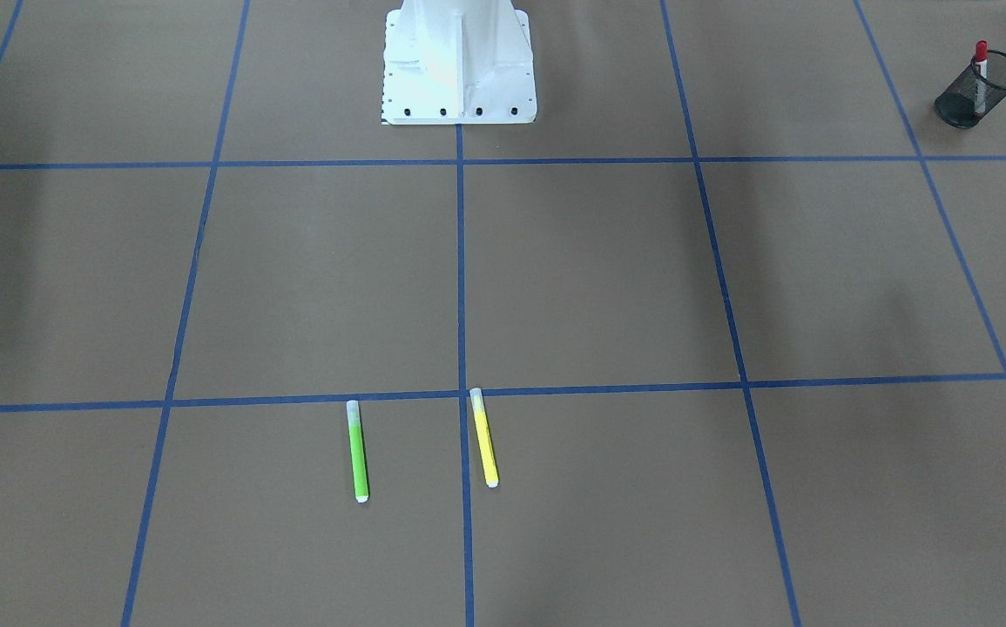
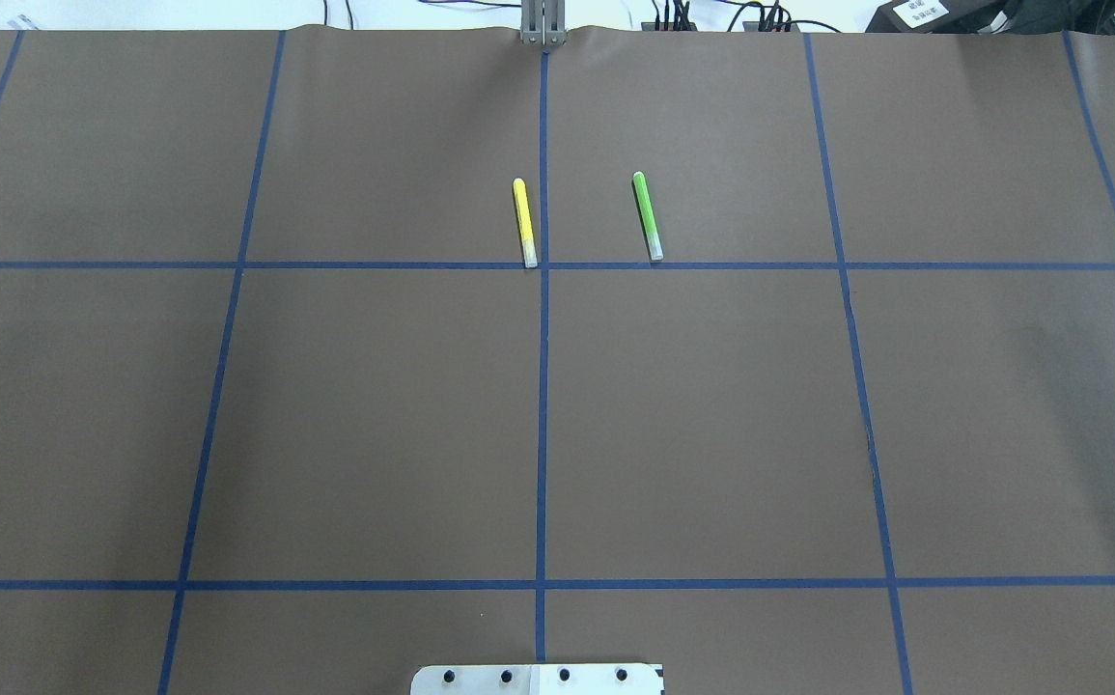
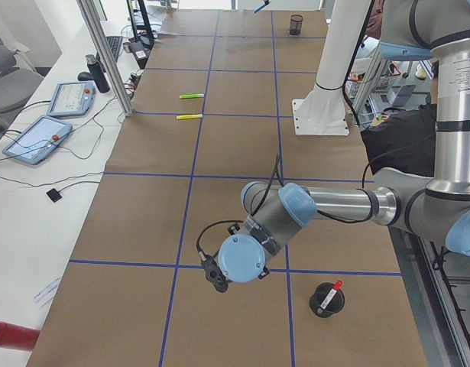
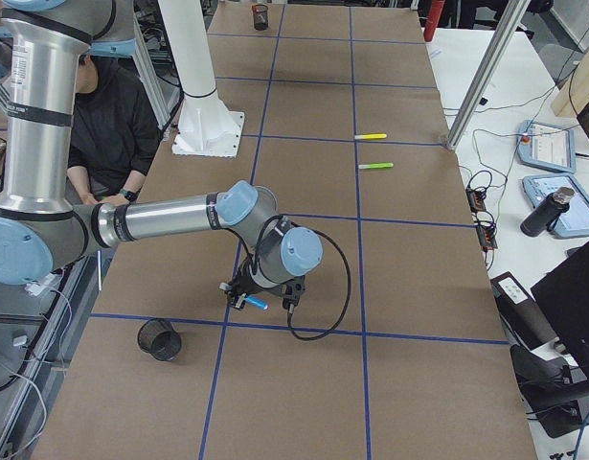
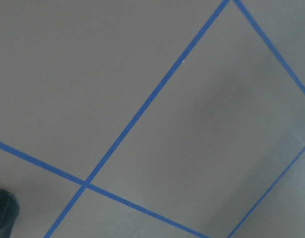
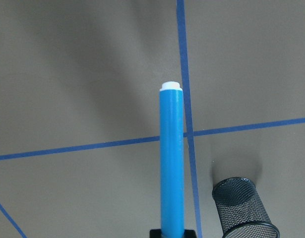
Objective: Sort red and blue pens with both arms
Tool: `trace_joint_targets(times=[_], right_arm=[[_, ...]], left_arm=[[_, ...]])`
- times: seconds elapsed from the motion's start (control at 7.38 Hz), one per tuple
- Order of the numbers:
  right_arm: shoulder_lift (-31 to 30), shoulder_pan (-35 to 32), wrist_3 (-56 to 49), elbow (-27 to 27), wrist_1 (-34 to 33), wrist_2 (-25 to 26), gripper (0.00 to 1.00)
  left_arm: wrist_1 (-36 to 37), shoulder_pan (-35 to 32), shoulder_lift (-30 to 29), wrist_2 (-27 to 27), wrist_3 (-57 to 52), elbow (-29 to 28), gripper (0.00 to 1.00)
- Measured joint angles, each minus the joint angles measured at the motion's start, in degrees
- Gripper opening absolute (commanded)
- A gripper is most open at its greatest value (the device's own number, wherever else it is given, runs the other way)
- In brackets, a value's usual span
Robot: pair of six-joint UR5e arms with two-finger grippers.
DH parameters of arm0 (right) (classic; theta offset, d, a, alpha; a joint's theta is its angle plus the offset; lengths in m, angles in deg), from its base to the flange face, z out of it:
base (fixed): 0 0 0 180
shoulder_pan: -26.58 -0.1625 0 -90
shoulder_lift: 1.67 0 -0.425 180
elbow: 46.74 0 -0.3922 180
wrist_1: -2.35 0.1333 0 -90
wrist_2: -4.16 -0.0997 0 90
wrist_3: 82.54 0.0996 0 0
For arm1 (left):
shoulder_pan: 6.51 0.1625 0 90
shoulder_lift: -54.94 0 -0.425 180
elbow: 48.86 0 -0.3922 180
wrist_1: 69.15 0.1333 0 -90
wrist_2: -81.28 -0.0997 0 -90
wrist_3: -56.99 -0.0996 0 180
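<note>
Brown-papered worktop (image 2: 374,415) inspected, gridded in blue tape, with white metal pedestal (image 1: 459,70) at the robot's side. Found right gripper (image 4: 244,297) clenched on slim blue-barrelled pen (image 6: 171,158), held low over the worktop near a tape crossing, close to but not yet above black wire-mesh cup (image 6: 244,210) at the robot's right end. Judged step in hand as carrying this pen to that cup.

Recommend bringing the pen over the cup mouth, tipping it upright, lowering the free end past the rim and only then releasing. Expect a slim, slick barrel to glance off the rim and roll if released off-centre, and a light cup to tip if nudged.

Noted bright blue barrel, smooth and round, ending in a small white plug pointing away from the wrist camera. Could not see the cap end, hidden in the gripper.

Located white-barrelled, red-capped pen (image 1: 981,54) standing in second black mesh cup (image 1: 960,103) at the robot's left end. Left gripper (image 3: 214,274) open and empty; no fingers or pen visible in its wrist view. Noted green-barrelled marker (image 2: 648,214) and yellow-barrelled marker (image 2: 524,222) lying near each other far across the worktop, to be left alone.
</note>
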Motion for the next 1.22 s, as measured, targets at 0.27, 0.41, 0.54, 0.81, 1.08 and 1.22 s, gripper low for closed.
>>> trace_joint_targets(times=[0.27, 0.41, 0.54, 0.81, 1.08, 1.22], right_arm=[[-5.2, -4.3, -8.7, 1.1, -2.9, 2.7, 0.00], [-6.0, -6.4, -13.7, 1.9, -5.6, 4.8, 0.00], [-6.3, -8.4, -18.4, 2.8, -8.5, 7.3, 0.00], [-7.8, -11.6, -23.0, 4.5, -12.9, 10.9, 0.00], [-9.6, -12.9, -25.4, 8.2, -15.7, 11.8, 0.00], [-9.9, -13.2, -25.9, 10.4, -16.8, 11.7, 0.00]], left_arm=[[-5.3, 0.1, -4.4, 0.1, 9.9, 2.0, 1.00], [-7.5, 0.2, -5.3, 0.2, 12.6, 2.2, 1.00], [-8.6, 0.3, -5.7, 0.2, 13.7, 2.3, 1.00], [-9.1, 0.4, -5.9, 0.2, 14.1, 2.7, 1.00], [-9.1, 0.4, -5.9, 0.3, 14.2, 3.6, 1.00], [-9.1, 0.4, -5.6, 0.2, 14.2, 4.1, 1.00]])
